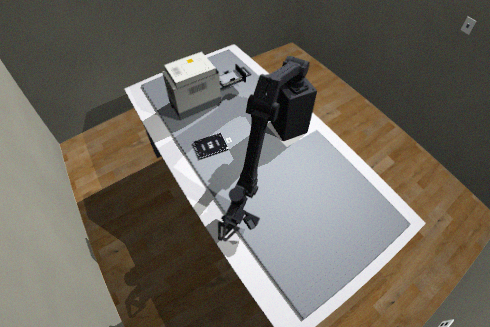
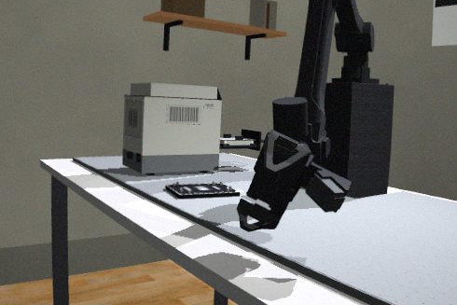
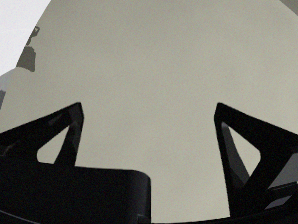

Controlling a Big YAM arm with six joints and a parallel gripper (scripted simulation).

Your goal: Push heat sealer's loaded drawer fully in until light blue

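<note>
Pincer [image 1: 237, 230] [image 2: 291, 214] [image 3: 148, 109], black with open triangular fingers, hung spread wide apart over the long edge of the white-bordered bench [image 1: 260, 279] [image 2: 140, 209], holding nothing. The boxy cream heat sealer [image 1: 192, 81] [image 2: 173, 125] with a grey base stood upright well apart from it, toward one end of the pale grey mat [image 1: 325, 209] [image 2: 396, 242]. Between them, nearer the sealer, a flat black rectangular board [image 1: 210, 146] [image 2: 202, 191] with small raised parts lay on the mat. To the other side of the pincer the mat offered a broad open stretch. The tall black pedestal [image 1: 295, 109] [image 2: 364, 139] rose across the bench from it, by the opposite long edge.

The black-framed drawer [image 1: 231, 78] [image 2: 240, 143] stuck out of the sealer, its handle end facing the long edge on the pedestal's side, away from the pincer's edge. Its line of travel ran roughly parallel to the short end of the bench.

Something pale showed in the drawer, but sheet and sealing frame were too small to judge for squareness. The light could not be made out. The wrist view caught only the fingers against a plain pale surface, with sealer and drawer outside it.
</note>
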